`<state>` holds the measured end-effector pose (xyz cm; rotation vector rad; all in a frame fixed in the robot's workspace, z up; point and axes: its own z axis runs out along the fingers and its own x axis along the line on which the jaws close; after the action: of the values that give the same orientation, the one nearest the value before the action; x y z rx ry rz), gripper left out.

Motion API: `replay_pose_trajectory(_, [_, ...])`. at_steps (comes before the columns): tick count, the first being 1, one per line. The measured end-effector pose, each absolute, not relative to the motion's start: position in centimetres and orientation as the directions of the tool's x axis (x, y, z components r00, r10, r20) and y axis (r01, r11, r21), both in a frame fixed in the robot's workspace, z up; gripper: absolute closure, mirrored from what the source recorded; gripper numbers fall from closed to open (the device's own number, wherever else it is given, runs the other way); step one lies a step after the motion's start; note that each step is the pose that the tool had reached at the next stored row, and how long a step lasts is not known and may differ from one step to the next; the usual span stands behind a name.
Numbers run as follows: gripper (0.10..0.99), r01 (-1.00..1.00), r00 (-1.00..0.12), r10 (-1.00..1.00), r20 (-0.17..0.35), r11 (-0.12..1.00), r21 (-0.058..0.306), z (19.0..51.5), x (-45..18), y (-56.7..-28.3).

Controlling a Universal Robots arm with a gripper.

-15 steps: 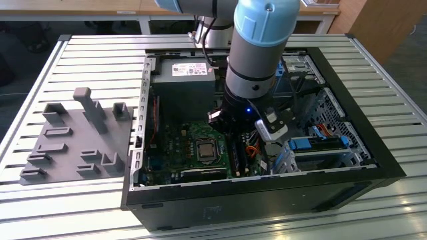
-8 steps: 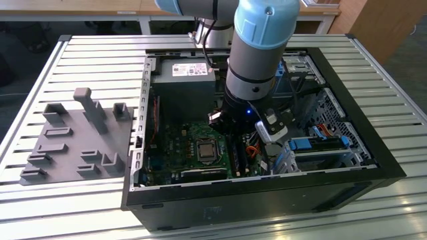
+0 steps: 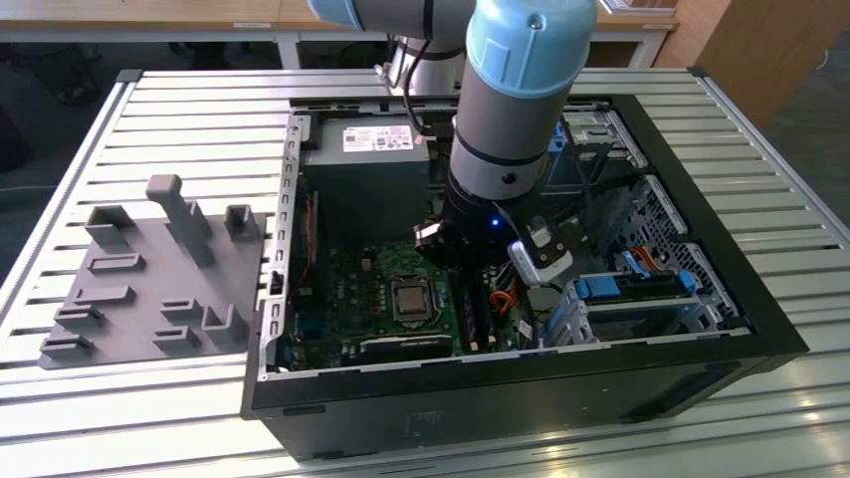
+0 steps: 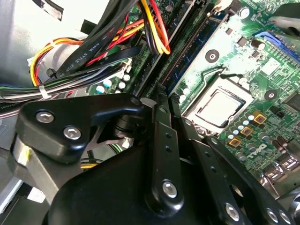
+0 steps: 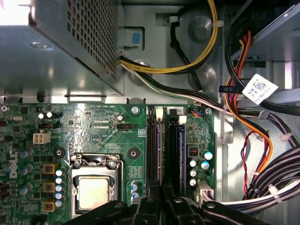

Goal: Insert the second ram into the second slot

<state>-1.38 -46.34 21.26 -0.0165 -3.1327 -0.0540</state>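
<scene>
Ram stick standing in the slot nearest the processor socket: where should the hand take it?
Probably best: pinch the ram stick across its flat faces, mid-length on its exposed long edge, coming straight in through the open side of the case. It stands on edge with the neighbouring slot close alongside.

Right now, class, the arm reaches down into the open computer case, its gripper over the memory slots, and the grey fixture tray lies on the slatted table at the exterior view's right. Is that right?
One detail is wrong. In the exterior view the grey fixture tray lies at that view's left, beside the computer case. The gripper does sit over the memory slots, as the first wrist view shows.
</scene>
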Motion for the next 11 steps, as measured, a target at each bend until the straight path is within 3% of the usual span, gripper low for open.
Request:
replay_pose_trajectory(1, [0.937, 0.011, -1.000, 0.010, 0.009, 0.999, 0.035, 21.3, -1.4, -46.3])
replay_pose_trajectory(2, [0.878, 0.011, -1.000, 0.010, 0.009, 0.999, 0.034, 21.3, -1.4, -46.3])
replay_pose_trajectory(11, [0.878, 0.011, -1.000, 0.010, 0.009, 0.999, 0.034, 22.6, -1.4, -46.3])
